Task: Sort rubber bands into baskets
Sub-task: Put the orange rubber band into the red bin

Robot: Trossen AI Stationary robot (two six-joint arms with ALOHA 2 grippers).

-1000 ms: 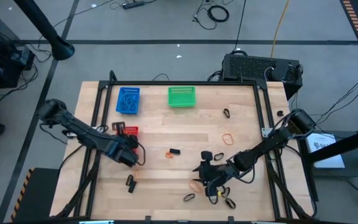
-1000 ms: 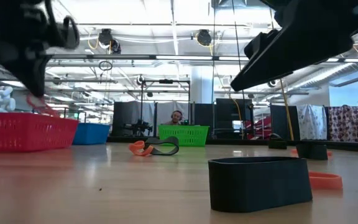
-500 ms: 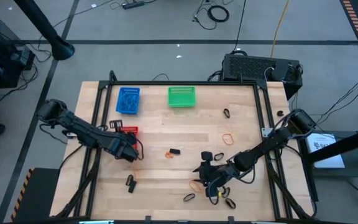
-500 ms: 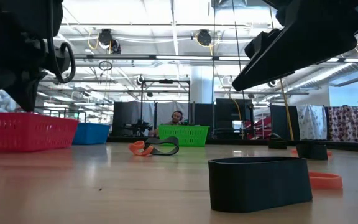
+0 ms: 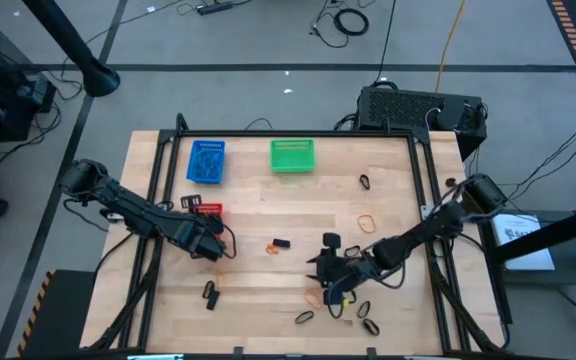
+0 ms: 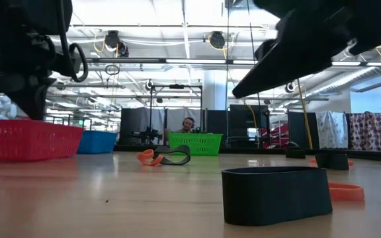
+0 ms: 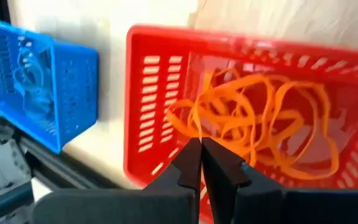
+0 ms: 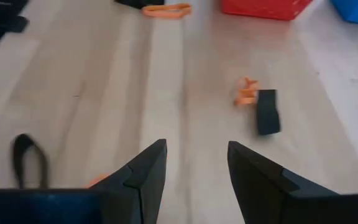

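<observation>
at left of the high view, the left gripper (image 7: 199,155), fingers nearly together with a thin orange loop at their tips, hangs over the red basket (image 5: 206,210), which holds thin orange loops. the blue basket (image 5: 206,161) holds blue ones; the green basket (image 5: 292,155) looks empty. many rubber bands (image 5: 367,221) lie scattered lower right, under the spread-fingered right gripper (image 8: 193,163): sorting seems partway.

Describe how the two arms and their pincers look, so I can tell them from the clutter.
Both arms are dark, jointed, with black cables looped alongside. The left pincer has slim tapered black fingers; the right pincer has broader, wedge-shaped black fingers. No markings visible.
</observation>
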